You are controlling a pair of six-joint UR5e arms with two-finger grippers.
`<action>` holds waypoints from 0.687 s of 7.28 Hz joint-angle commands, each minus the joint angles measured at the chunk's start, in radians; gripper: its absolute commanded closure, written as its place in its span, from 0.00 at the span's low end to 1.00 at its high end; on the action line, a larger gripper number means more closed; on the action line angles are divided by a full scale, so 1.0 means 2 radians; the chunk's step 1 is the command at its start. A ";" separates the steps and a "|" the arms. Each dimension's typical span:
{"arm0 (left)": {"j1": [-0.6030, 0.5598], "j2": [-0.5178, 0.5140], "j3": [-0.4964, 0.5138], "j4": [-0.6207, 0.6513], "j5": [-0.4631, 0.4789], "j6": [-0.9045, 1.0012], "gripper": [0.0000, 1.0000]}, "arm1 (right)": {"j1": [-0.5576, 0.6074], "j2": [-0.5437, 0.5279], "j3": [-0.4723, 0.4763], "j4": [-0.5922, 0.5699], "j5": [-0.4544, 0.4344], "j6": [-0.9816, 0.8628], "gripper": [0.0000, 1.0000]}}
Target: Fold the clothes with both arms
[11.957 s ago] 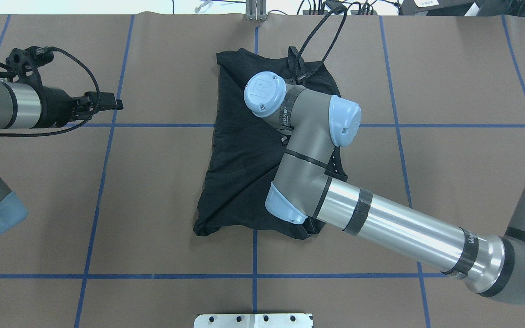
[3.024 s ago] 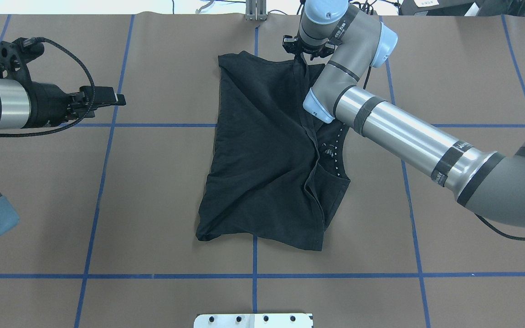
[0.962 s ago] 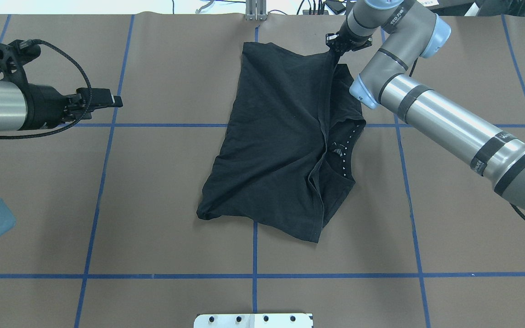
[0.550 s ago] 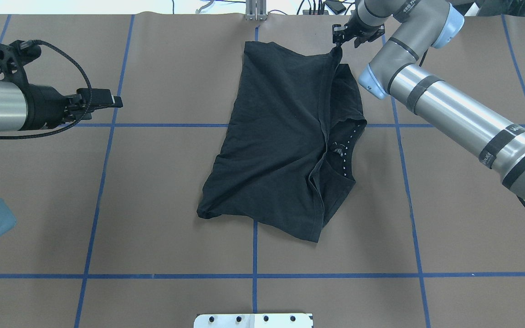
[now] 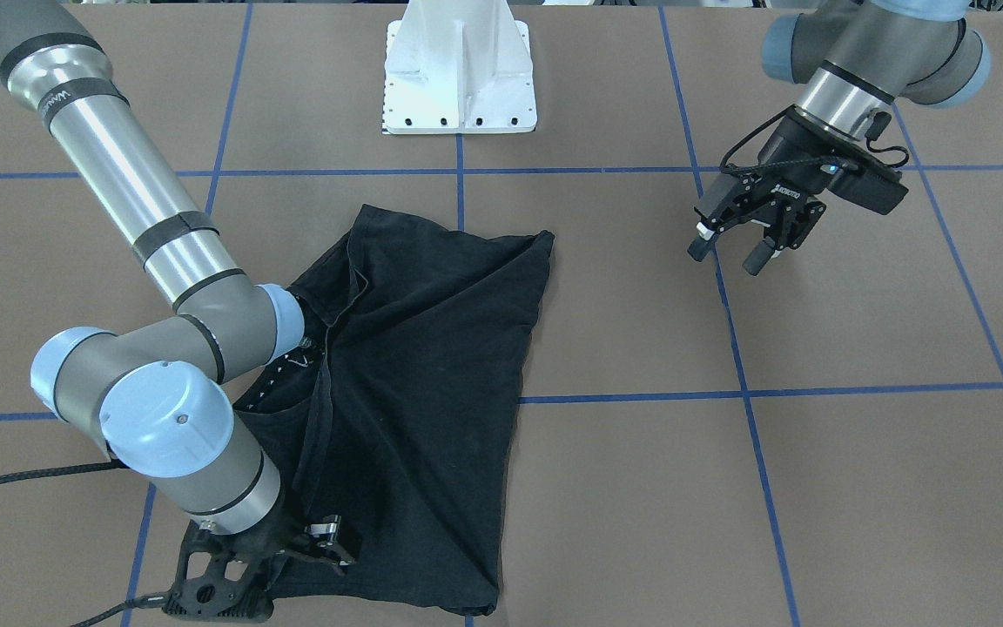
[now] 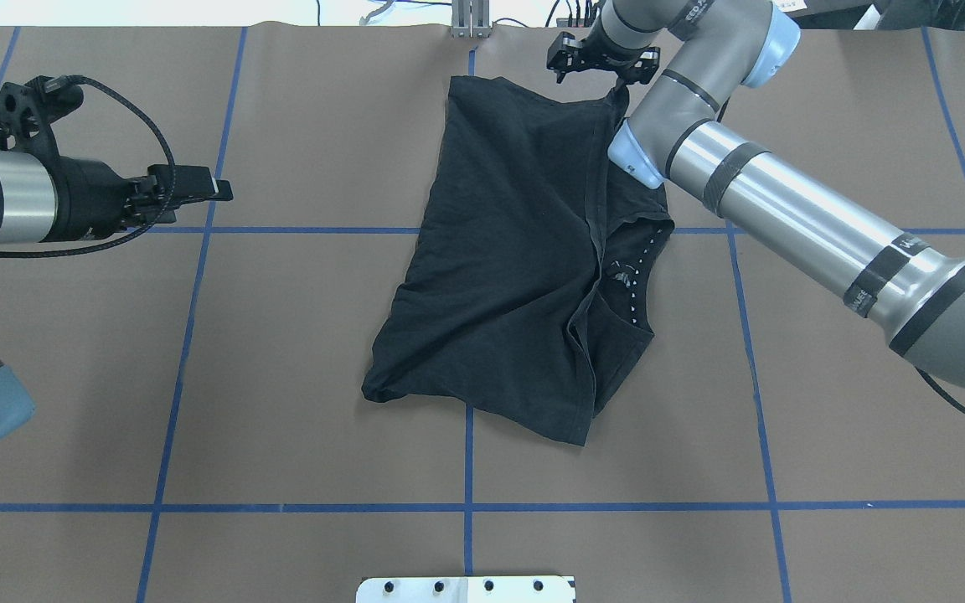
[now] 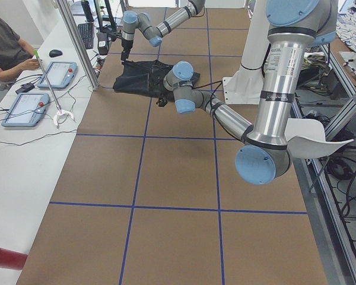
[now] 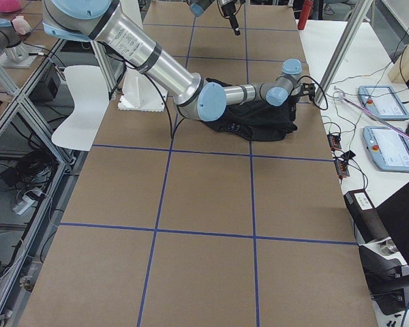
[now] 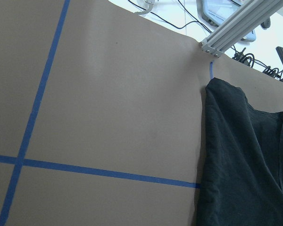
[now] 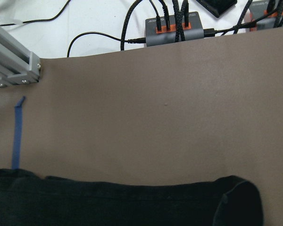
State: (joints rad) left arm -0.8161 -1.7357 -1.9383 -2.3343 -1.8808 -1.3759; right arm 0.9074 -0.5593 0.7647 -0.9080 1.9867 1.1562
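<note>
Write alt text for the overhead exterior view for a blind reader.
A black T-shirt, partly folded and wrinkled, lies in the middle of a brown table marked with blue tape lines. The right gripper sits at the shirt's far edge, its arm reaching in from the right; the left gripper hangs over bare table, well to the shirt's left.

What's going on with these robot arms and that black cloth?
A two-armed robot is folding a black T-shirt, which lies partly folded on the table. The right gripper is raised at the shirt's far edge; it is open and grips no cloth. The left gripper hovers open, off to the side, touching nothing.
</note>
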 commanded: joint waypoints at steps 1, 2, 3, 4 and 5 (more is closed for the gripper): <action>0.014 -0.023 0.007 0.001 -0.002 -0.004 0.01 | -0.020 -0.095 0.161 -0.018 0.001 0.157 0.00; 0.020 -0.029 0.007 0.002 -0.002 -0.004 0.01 | -0.020 -0.140 0.224 -0.035 -0.001 0.202 0.00; 0.026 -0.033 0.010 0.002 -0.002 -0.003 0.02 | -0.019 -0.177 0.290 -0.063 0.003 0.232 0.00; 0.028 -0.042 0.028 0.001 -0.002 -0.002 0.02 | -0.027 -0.215 0.353 -0.089 -0.002 0.236 0.00; 0.028 -0.047 0.033 0.001 -0.002 -0.002 0.02 | -0.038 -0.231 0.384 -0.110 -0.015 0.241 0.00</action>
State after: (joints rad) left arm -0.7634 -1.8152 -1.8922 -2.3318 -1.8852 -1.3813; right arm 0.8527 -0.9605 1.4237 -1.0720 1.9788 1.6151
